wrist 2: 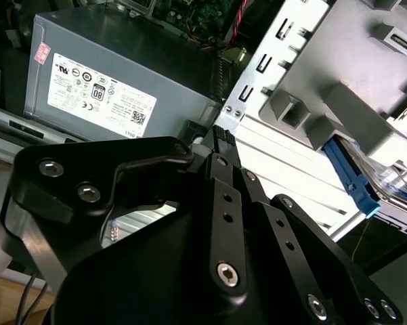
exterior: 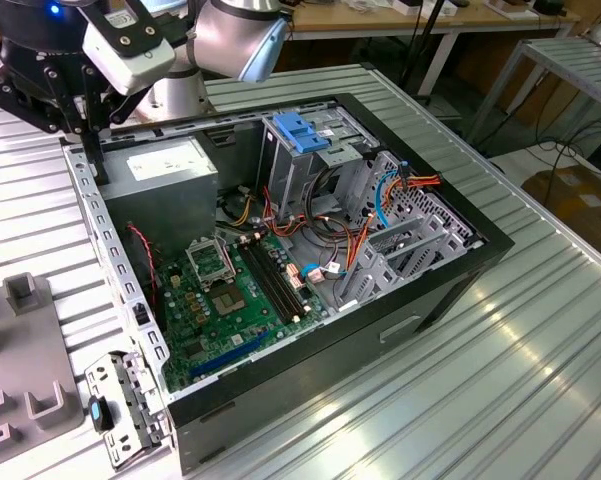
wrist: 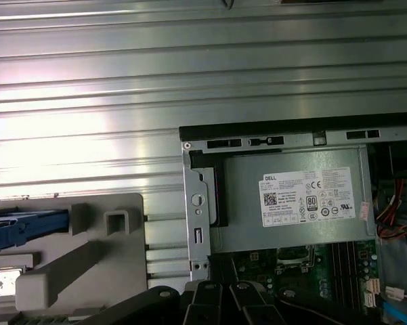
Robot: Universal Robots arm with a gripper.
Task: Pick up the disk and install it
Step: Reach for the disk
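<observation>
tool [wrist 2: 220, 137] seemingly clenched, empty, over case rim [wrist: 196, 203]; disk [wrist: 26, 227] well apart

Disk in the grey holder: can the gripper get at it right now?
Probably yes: the disk sits uncovered in the holder beside the case, with the gripper hanging by the case's corner.
</observation>
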